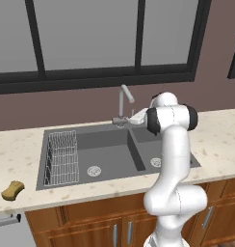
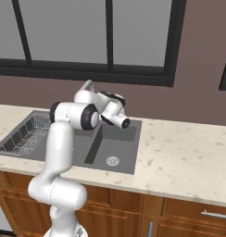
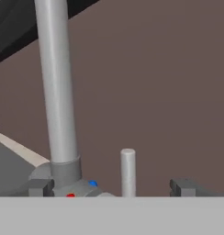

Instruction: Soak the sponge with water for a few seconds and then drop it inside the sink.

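The yellow-brown sponge (image 1: pixel 12 190) lies on the pale counter, left of the dark grey double sink (image 1: pixel 106 153) and far from the arm. My gripper (image 1: pixel 130 119) is at the back rim of the sink, by the foot of the silver faucet (image 1: pixel 123 103). In the hand view my gripper (image 3: pixel 113 188) stands open, one fingertip (image 3: pixel 40 187) on each side of the faucet's base, with the short handle lever (image 3: pixel 127 170) upright between them and the faucet pipe (image 3: pixel 56 92) just left of it. Nothing is held. The water is out of view.
A wire rack (image 1: pixel 61 157) fills the left part of the left basin. Round drains (image 1: pixel 94 170) sit in both basins. A brown wall and a dark-framed window rise right behind the faucet. Counter (image 2: pixel 189 152) stretches right of the sink (image 2: pixel 122 139).
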